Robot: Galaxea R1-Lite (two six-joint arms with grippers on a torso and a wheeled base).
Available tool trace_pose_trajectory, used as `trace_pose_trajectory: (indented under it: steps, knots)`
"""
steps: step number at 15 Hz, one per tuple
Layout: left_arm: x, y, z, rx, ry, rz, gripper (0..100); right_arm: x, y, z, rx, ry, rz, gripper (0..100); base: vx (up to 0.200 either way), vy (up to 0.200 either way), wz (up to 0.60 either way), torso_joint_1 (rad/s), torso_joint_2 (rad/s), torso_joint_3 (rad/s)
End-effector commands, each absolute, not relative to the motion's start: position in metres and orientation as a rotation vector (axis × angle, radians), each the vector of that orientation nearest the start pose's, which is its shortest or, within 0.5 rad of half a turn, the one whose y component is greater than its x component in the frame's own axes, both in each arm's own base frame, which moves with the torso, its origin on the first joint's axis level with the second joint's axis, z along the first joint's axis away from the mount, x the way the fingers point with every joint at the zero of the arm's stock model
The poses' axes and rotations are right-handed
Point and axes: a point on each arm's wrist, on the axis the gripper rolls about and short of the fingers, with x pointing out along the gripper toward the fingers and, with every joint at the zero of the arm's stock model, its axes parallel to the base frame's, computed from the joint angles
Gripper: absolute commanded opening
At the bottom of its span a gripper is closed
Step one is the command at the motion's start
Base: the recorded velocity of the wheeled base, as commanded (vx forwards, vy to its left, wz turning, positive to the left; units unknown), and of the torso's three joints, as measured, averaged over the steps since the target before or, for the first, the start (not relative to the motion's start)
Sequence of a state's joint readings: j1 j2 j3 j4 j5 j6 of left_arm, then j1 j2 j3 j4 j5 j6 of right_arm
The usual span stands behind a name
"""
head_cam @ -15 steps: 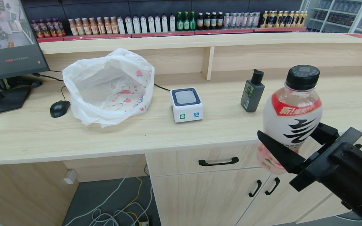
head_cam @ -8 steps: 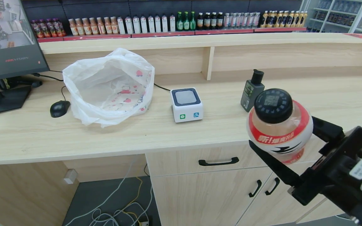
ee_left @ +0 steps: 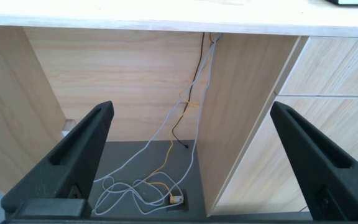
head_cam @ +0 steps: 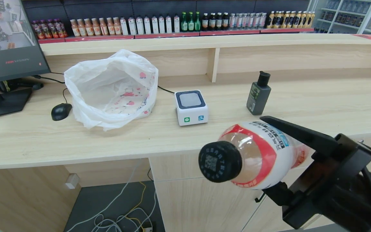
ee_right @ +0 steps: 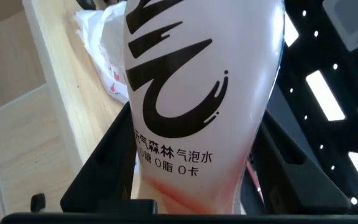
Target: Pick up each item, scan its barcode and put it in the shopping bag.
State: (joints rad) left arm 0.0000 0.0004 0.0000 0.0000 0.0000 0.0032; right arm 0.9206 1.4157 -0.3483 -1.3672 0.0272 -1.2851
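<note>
The right hand [head_cam: 264,156] is clamping a clear drink bottle [head_cam: 256,154] around its labelled body, one finger lying across the top of the label and the other tucked beneath. It is holding the bottle on its side, the black cap [head_cam: 220,161] pointing away from the hand toward the robot's left. In the right wrist view the bottle [ee_right: 197,93] is sitting squarely between the two fingers. The hand is hanging in front of the near edge of the wooden surface [head_cam: 140,138], and the white barcode scanner [head_cam: 191,107] is sitting farther out and to the left of it, well apart from the bottle. The scan is therefore probably not being made yet, and I cannot tell where the barcode is lying on the label. The shopping bag [head_cam: 111,90] is standing open farther left, past the scanner, and looks to be holding nothing so far. A dark pump bottle [head_cam: 258,94] is waiting upright just beyond the hand. So the job is looking barely begun: one item is lifted, and two scans and two baggings are remaining. The left hand [ee_left: 191,112] is hanging low with its fingers spread apart on nothing, facing loose cables [ee_left: 166,180] under the surface.
</note>
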Motion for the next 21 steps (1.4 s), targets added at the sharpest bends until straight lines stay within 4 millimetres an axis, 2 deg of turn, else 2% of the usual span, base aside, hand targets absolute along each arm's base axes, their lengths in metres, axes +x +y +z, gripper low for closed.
trace_pose_trajectory:
  steps: [1, 9, 21]
  knots:
    - [-0.023, 0.000, 0.075, 0.003, 0.000, 0.000, 100, 0.129, 0.171, 0.203, -1.088, -0.840, 0.649, 0, 0.000, 0.000, 0.00, 0.000, 0.00, 0.000]
    - [-0.023, 0.000, 0.075, 0.003, 0.000, 0.000, 100, 0.127, 0.174, 0.198, -1.251, -1.015, 0.697, 0, 0.000, 0.000, 0.00, 0.000, 0.00, 0.000]
    - [-0.023, 0.000, 0.075, 0.003, 0.000, 0.000, 100, 0.128, 0.177, 0.191, -1.364, -1.110, 0.704, 0, 0.000, 0.000, 0.00, 0.000, 0.00, 0.000]
